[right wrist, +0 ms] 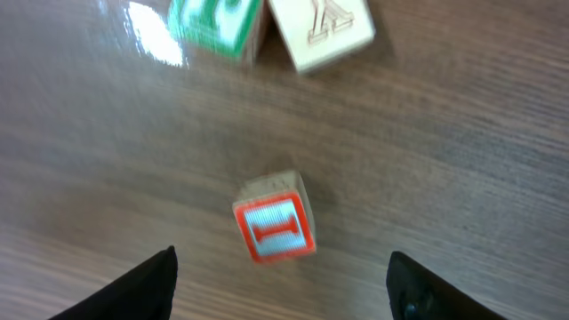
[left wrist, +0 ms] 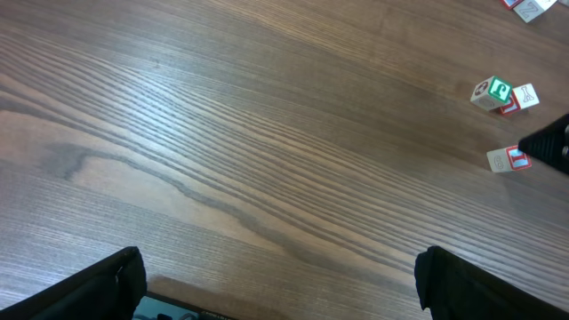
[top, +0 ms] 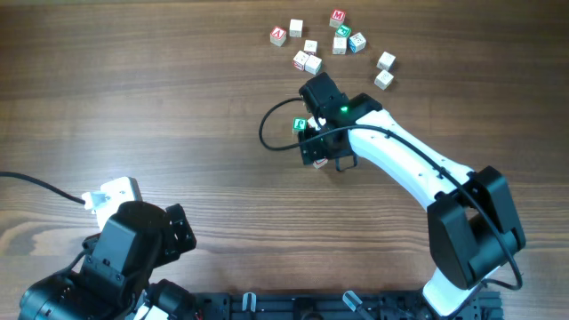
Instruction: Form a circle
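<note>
Wood-grain tabletop (top: pixel 178 107), seen from above and from both my wrists: my right gripper (right wrist: pixel 280 267) hangs low over the middle of the table. Its fingers (right wrist: pixel 147 284) are spread well apart and clamped on nothing. Between them, touching neither, lies the red-faced cube (right wrist: pixel 274 222), its red face toward my wrist camera and turned a little askew. Just beyond it, the green-faced cube (right wrist: pixel 218 22) and the plain cube (right wrist: pixel 320 27) sit just beside each other, with a strip of bare wood between that pair and the red one. These three make up the clump (left wrist: pixel 507 96) that stands for the circle: three cubes near one another, no ring. From overhead, my white right arm (top: pixel 396 164) and its gripper cover most of the clump, and only the green face shows clearly beside the gripper. Farther up the table, well apart from the clump, lies the loose scatter of like cubes (top: pixel 310 60). My left gripper (left wrist: pixel 280 258) is on my own left at the near edge of the table, jaws wide with only bare wood between them; the clump sits up and to the right in its wrist view.
</note>
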{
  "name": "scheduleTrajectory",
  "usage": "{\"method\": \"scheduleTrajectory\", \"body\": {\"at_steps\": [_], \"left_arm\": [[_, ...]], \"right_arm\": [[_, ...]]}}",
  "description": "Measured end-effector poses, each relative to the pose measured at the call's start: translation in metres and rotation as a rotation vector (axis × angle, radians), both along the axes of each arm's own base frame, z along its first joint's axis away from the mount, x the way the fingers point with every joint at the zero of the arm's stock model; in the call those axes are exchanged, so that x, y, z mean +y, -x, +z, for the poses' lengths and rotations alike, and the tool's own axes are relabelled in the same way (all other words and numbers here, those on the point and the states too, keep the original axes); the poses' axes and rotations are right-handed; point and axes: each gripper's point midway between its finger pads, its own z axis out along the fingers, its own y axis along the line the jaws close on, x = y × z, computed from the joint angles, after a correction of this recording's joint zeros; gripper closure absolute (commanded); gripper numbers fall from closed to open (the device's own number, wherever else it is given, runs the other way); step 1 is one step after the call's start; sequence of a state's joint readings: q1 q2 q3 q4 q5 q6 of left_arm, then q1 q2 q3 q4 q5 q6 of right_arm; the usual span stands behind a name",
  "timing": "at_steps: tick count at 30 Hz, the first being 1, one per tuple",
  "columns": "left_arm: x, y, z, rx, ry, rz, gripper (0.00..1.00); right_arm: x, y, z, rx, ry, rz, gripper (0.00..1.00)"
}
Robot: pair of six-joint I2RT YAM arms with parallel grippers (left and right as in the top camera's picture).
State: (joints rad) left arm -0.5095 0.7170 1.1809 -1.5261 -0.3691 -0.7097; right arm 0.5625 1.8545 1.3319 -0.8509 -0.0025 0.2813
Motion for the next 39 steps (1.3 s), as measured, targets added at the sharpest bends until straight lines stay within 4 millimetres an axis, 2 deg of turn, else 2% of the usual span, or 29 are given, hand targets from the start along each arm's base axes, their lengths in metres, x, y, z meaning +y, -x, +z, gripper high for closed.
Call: {"method": "scheduleTrajectory", "body": {"at_steps": [10,17,23,24,29,34,39], "left_arm": [[0.0,0.0,0.0,0.0,0.0,0.0,0.0],[0.0,0.0,0.0,0.0,0.0,0.0,0.0],[0.0,0.0,0.0,0.0,0.0,0.0,0.0],[0.0,0.0,0.0,0.0,0.0,0.0,0.0],[0.0,0.0,0.0,0.0,0.0,0.0,0.0],[0.0,0.0,0.0,0.0,0.0,0.0,0.0],[0.0,0.0,0.0,0.0,0.0,0.0,0.0]], "right_arm": [[0.001,0.002,-0.002,-0.01,0.016,0.152,0.23],[-0.01,0.021,-0.037,0.026,0.03,0.158,0.25],[-0.01,0.021,-0.052,-0.002,0.018,0.163,0.33],[-0.01,0.021,-0.052,-0.006,0.016,0.163,0.37],[-0.005,0.011,-0.05,-0.052,0.002,0.168,0.47],[-0.004,0.009,-0.05,-0.061,-0.001,0.17,0.63],[-0.004,0.008,-0.049,-0.063,0.0,0.161,0.73]]}}
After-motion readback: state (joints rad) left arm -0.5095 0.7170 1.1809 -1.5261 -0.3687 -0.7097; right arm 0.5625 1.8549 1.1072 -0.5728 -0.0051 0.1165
